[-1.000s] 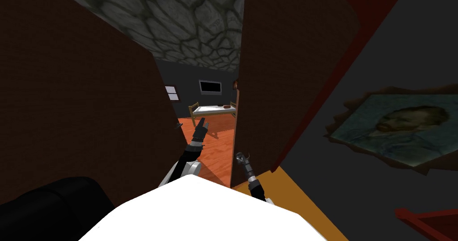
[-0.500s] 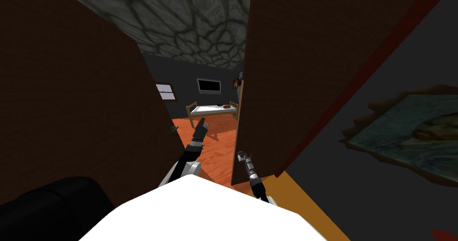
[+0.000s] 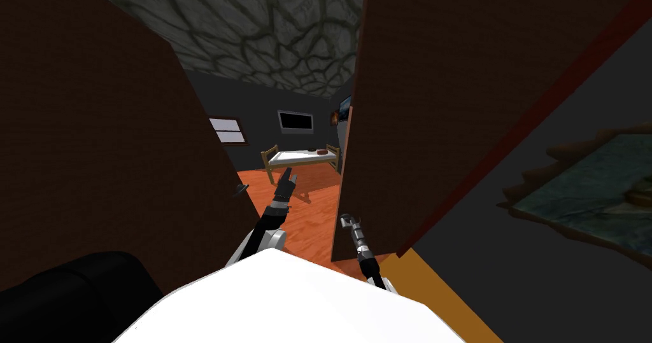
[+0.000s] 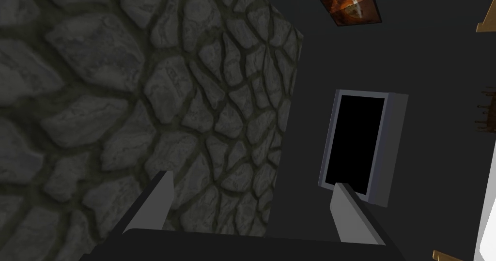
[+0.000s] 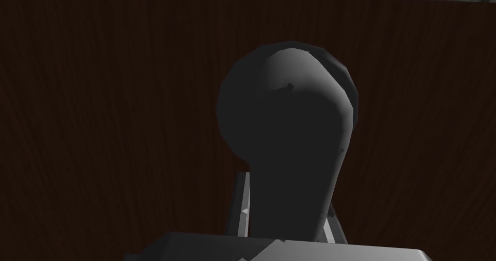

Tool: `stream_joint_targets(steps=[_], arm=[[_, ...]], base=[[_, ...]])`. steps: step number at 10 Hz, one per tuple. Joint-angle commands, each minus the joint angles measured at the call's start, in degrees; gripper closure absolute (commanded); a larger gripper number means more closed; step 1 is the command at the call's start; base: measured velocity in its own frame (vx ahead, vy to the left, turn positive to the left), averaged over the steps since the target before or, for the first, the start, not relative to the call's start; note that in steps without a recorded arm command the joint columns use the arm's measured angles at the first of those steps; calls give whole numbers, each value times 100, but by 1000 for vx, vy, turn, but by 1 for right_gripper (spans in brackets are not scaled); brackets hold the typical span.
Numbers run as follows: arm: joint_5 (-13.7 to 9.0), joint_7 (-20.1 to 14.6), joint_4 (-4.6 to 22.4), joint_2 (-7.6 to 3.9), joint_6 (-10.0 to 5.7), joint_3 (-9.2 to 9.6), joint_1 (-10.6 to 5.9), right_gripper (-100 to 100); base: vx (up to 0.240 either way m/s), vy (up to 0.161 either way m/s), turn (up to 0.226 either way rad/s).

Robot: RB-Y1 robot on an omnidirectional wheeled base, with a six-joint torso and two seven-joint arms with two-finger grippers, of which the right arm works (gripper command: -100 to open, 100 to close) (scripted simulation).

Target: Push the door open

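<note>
the door (image 3: 439, 104) is a tall, plain slab of dark brown wood with a faint vertical grain. it stands partly open at about 1 o'clock in the head view, with its free edge toward the middle and a dark red frame (image 3: 509, 135) along its other side. a dark grey knob (image 5: 286, 122), round on a thick neck, sticks out from its face. the right gripper (image 5: 288, 209) has its jaws pinched on that neck.
</note>
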Motion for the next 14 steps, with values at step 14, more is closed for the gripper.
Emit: stream_joint_targets(steps=[14], arm=[[-391,432,456,186,-76,-1038,-331,100]], base=[[134,113,-54]])
